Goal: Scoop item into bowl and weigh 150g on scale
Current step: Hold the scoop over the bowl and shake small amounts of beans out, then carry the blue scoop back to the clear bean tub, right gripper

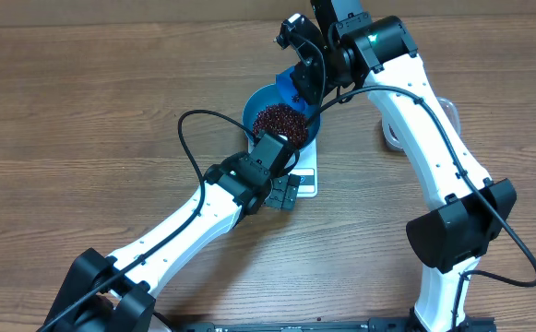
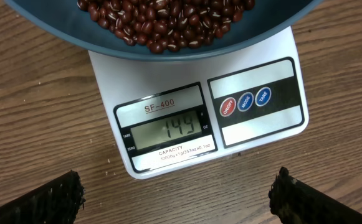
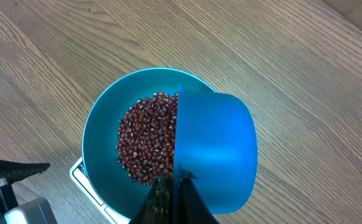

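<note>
Nearest us, the scoop (image 3: 215, 149) clamped in our right pincer (image 3: 171, 199) hangs just beyond it over the bowl (image 3: 100, 137) of beans (image 3: 146, 143) on the scale (image 2: 261, 134), whose display (image 2: 168, 130), ahead of our wide-open left pincer (image 2: 177, 199), reads barely short of target, so we fear any hasty tip would overshoot.

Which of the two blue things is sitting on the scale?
The big round bowl with beans sits on the white scale. The smaller blue scoop doesn't: the right claw holds it up over the bowl.
</note>
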{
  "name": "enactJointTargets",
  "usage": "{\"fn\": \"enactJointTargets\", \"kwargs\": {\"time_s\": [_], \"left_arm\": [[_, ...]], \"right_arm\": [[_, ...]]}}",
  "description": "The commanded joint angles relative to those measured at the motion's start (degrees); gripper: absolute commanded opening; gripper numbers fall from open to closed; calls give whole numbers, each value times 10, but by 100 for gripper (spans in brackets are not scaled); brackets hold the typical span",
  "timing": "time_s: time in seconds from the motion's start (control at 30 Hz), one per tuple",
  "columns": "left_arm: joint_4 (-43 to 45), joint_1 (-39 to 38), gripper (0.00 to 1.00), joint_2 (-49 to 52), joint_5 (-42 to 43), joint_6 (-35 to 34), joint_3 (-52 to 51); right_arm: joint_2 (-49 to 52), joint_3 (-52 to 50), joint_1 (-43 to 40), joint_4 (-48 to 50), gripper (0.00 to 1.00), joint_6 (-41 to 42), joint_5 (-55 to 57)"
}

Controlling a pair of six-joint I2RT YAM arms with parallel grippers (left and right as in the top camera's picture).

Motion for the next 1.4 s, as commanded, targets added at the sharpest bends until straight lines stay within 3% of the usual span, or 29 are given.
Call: {"fn": "enactJointTargets", "kwargs": {"time_s": [0.0, 1.03, 1.37], "left_arm": [[2, 3, 100, 3, -3, 13, 0], [2, 3, 100, 3, -6, 13, 0], [2, 3, 100, 3, -6, 13, 0]], "right_arm": [[1, 8, -2, 2, 4, 4, 5], [-38, 35, -2, -16, 4, 4, 21], [-37, 35, -26, -21, 4, 110, -22]]}}
